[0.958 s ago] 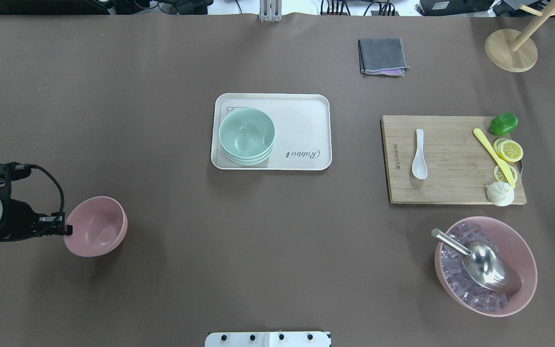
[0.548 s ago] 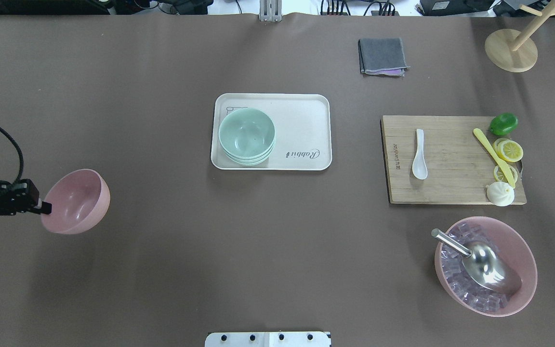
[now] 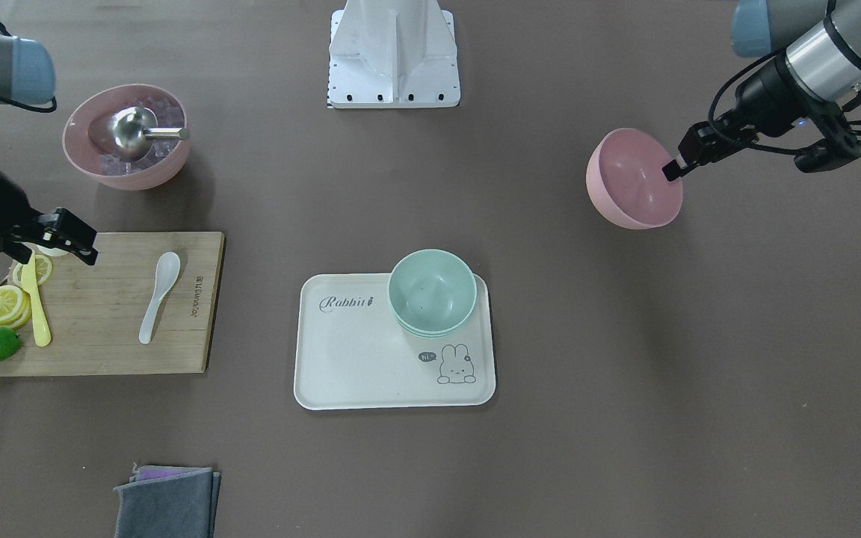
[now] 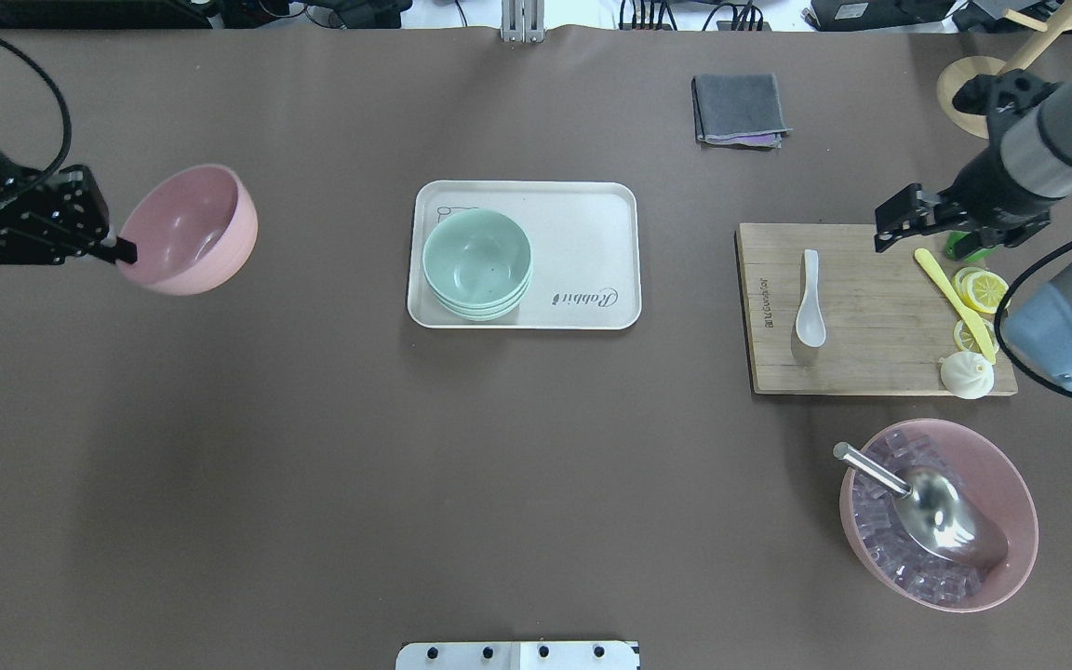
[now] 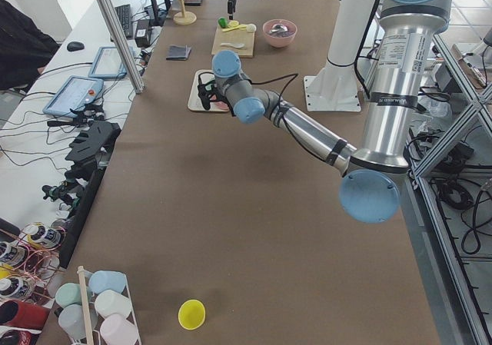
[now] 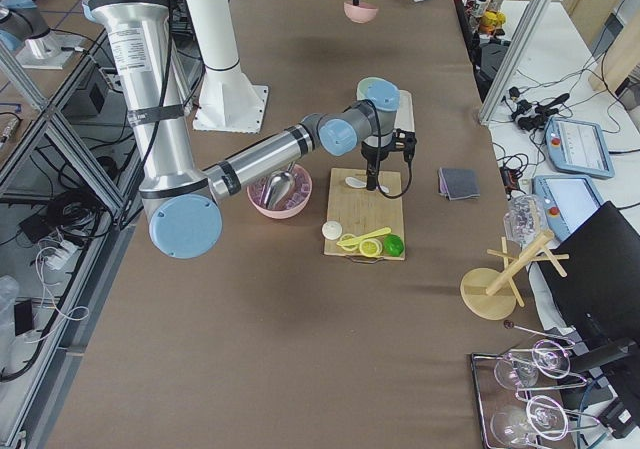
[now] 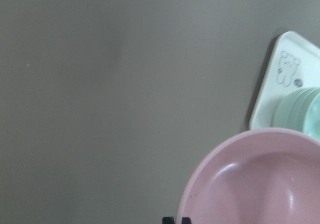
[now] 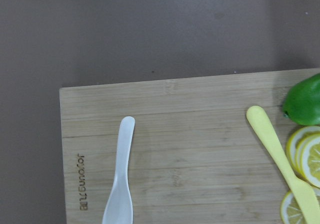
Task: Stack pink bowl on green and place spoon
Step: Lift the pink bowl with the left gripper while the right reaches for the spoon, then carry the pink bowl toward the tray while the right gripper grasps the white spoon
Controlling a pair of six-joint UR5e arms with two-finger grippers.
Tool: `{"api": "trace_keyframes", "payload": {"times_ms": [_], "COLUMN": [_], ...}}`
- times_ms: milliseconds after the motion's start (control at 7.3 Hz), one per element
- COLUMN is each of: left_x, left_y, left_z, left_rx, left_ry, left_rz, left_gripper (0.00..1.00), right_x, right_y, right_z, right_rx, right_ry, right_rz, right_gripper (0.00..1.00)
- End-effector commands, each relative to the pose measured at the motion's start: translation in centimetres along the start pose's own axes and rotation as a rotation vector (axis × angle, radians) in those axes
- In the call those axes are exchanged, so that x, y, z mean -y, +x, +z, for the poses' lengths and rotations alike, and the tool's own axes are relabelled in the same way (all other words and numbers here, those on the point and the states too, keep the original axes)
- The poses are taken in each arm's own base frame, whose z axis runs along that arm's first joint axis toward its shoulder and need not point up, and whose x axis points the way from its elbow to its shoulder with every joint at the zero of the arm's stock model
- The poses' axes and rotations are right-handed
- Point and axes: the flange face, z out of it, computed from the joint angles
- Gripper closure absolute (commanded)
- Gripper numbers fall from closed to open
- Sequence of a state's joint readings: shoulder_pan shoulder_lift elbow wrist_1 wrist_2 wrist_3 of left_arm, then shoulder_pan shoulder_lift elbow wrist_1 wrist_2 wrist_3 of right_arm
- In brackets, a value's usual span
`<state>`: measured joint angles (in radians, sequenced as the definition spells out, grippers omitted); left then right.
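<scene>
Front-facing view: the left tool (image 3: 673, 170) pinches the rim of the empty pink bowl (image 3: 634, 187) and holds it tilted off the table (image 3: 625, 388). The bowl is well apart from the empty, stacked green bowls (image 3: 431, 291). These sit in a corner of a white tray (image 3: 356, 359) printed "Rabbit", beside a rabbit drawing saying "hi".

Overhead view: the white spoon (image 4: 810, 300) lies on a wooden board (image 4: 871, 316) marked "Joyoung". The right tool (image 4: 897, 221) hovers over the board's far edge; it is spread wide. Nearer, a larger pink bowl (image 4: 1011, 558) holds clear ice cubes (image 4: 876, 544) and a metal scoop (image 4: 941, 516).

Left wrist view: the pink bowl's rim sits between the tool's tips at the bottom edge.

Right wrist view: the spoon lies beside the sideways "Joyoung" lettering.
</scene>
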<state>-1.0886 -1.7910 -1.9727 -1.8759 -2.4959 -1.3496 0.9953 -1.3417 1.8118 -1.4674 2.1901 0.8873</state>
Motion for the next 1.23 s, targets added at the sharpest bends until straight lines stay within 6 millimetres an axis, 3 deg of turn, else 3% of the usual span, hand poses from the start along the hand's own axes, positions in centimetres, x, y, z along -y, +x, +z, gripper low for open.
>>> {"api": "trace_keyframes", "payload": {"times_ms": [0, 137, 411, 685, 821, 1095], "left_x": [0.9, 0.9, 1.2, 0.3, 0.3, 0.3], "left_y": [10.2, 12.7, 16.6, 17.3, 17.3, 17.3], "left_z": [-1.9, -1.3, 0.9, 2.1, 2.1, 2.2], "left_rx": [0.035, 0.043, 0.050, 0.055, 0.055, 0.055], "left_ry": [0.039, 0.072, 0.084, 0.072, 0.072, 0.069], "left_rz": [-0.041, -0.044, -0.071, -0.057, -0.056, -0.055], "left_gripper": [1.00, 1.00, 1.00, 1.00, 1.00, 1.00], "right_x": [1.0, 1.2, 0.8, 0.6, 0.6, 0.6], "right_y": [-4.0, -4.5, -5.2, -5.2, -5.0, -4.8], "right_z": [5.9, 8.1, 9.8, 10.8, 10.9, 11.0], "right_rx": [-0.008, 0.000, -0.012, -0.022, -0.027, -0.030], "right_ry": [0.011, 0.006, -0.014, -0.027, -0.030, -0.030], "right_rz": [0.011, -0.007, -0.021, -0.019, -0.013, -0.011], "right_gripper": [0.01, 0.01, 0.01, 0.03, 0.09, 0.39]}}
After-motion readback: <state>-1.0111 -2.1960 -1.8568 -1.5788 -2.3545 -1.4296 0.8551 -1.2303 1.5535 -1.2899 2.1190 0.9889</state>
